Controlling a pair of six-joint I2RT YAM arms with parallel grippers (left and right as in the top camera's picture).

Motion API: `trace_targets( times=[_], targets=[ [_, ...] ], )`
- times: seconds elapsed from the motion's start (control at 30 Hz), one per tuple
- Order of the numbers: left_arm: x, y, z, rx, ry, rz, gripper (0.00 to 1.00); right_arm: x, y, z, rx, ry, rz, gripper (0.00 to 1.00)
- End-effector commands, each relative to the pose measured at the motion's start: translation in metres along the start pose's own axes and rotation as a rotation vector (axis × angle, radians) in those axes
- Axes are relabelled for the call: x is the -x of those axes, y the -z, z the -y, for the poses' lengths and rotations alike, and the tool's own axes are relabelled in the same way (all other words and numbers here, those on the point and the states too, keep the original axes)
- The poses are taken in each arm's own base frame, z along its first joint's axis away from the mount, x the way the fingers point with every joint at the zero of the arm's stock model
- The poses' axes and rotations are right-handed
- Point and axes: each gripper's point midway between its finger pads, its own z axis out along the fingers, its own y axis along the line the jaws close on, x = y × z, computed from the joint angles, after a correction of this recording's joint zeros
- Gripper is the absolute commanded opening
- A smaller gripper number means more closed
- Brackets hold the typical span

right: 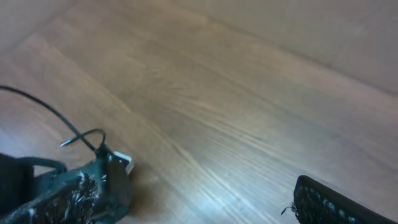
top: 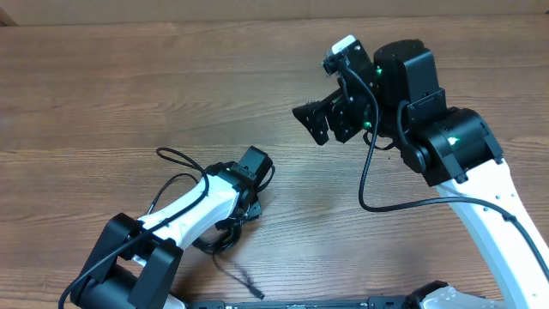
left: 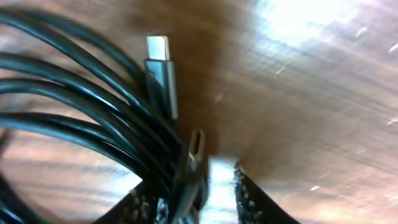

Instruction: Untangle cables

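Note:
A bundle of black cables (top: 225, 233) lies on the wooden table under my left arm; one loop (top: 176, 158) sticks out to the left and a loose end (top: 244, 279) trails toward the front edge. In the left wrist view the black cable strands (left: 74, 106) run in from the left, with a silver plug (left: 159, 59) sticking out from the bundle. My left gripper (top: 250, 176) (left: 198, 199) is closing around the cable bundle (left: 194, 155). My right gripper (top: 313, 120) (right: 186, 208) is open and empty, raised well away to the upper right.
The wooden table (top: 129, 86) extends to the back and left. The right arm's own black cable (top: 369, 184) hangs beside it. In the right wrist view the left arm's end (right: 112, 174) and a thin cable loop (right: 43, 106) show at lower left.

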Motion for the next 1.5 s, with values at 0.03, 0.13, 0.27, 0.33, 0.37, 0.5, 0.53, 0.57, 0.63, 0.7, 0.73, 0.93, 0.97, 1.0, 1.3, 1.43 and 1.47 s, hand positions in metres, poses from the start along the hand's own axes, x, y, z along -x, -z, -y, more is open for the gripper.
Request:
trace_targets(
  times=[0.03,0.13,0.27,0.33,0.37,0.5,0.53,0.57,0.63,0.7,0.73,0.93,0.97,1.0,1.3,1.43,1.47],
  targets=[
    [0.006,-0.008,-0.002,0.014,0.023,0.034,0.28,0.027,0.039,0.017,-0.128,0.019,0.11,1.0],
    [0.012,-0.008,-0.005,0.032,0.023,0.068,0.04,0.032,0.059,0.036,-0.236,0.007,0.146,0.98],
    [0.024,-0.006,0.016,-0.054,-0.072,0.115,0.04,0.034,0.094,0.067,-0.396,-0.034,0.196,0.7],
    [0.033,0.001,0.038,-0.144,-0.117,0.138,0.04,0.034,0.113,0.079,-0.448,-0.079,0.231,0.26],
    [0.037,0.006,0.046,-0.182,-0.126,0.142,0.04,0.034,0.12,0.083,-0.461,-0.103,0.246,0.09],
    [0.073,0.064,0.1,-0.41,-0.219,0.187,0.04,0.028,0.145,0.103,-0.525,-0.211,0.288,0.04],
    [0.082,0.083,0.111,-0.459,-0.24,0.201,0.04,0.026,0.147,0.106,-0.532,-0.234,0.289,0.04],
    [0.091,0.103,0.118,-0.499,-0.247,0.212,0.04,0.025,0.147,0.107,-0.533,-0.244,0.286,0.04],
    [0.109,0.142,0.127,-0.554,-0.254,0.242,0.04,0.021,0.145,0.108,-0.532,-0.266,0.272,0.04],
    [0.122,0.182,0.134,-0.617,-0.288,0.275,0.04,0.018,0.139,0.106,-0.508,-0.269,0.253,0.04],
    [0.127,0.201,0.137,-0.65,-0.305,0.29,0.04,0.017,0.137,0.104,-0.495,-0.269,0.245,0.04],
    [0.121,0.322,0.148,-0.988,-0.478,0.29,0.04,0.021,0.113,0.075,-0.283,-0.21,0.216,0.04],
    [0.119,0.334,0.147,-1.031,-0.488,0.283,0.04,0.023,0.109,0.066,-0.227,-0.182,0.213,0.04],
    [0.117,0.346,0.146,-1.079,-0.502,0.274,0.04,0.025,0.106,0.057,-0.169,-0.157,0.212,0.04],
    [0.118,0.414,0.126,-1.391,-0.52,0.196,0.04,0.029,0.083,0.013,0.148,-0.039,0.196,0.83],
    [0.131,0.424,0.122,-1.416,-0.484,0.225,0.04,0.031,0.074,-0.002,0.263,-0.036,0.19,0.98],
    [0.133,0.427,0.122,-1.423,-0.479,0.232,0.04,0.031,0.072,-0.005,0.283,-0.033,0.189,0.98]
  ],
)
